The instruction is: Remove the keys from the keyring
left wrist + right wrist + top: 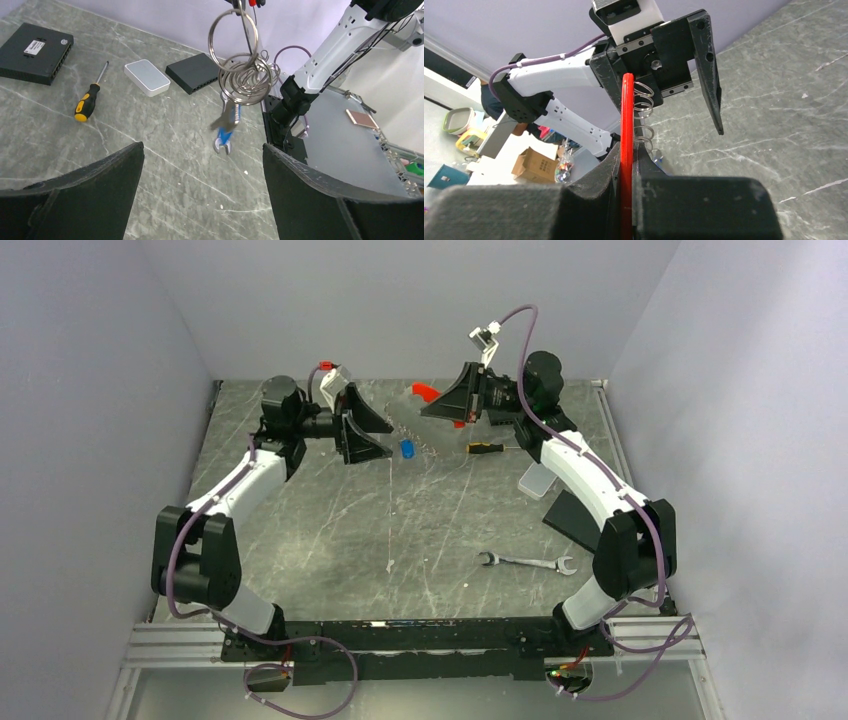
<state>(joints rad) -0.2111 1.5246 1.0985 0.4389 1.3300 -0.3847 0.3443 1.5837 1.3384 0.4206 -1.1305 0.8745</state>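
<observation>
Grey marbled table (330, 540) and pale lilac walls frame the work. We see the keyring (240, 70), a tangle of silvery split rings, hanging in the air over the table's far middle. Its red tag (626, 115) is pinched between the right jaws, which are closed tight on it. Left jaws stand wide apart just beside the rings, gripping nothing. The keys (229, 115), one blue-headed, dangle from the rings, so we judge none is off yet. A white label on the black box (45, 57) is too small to read.
</observation>
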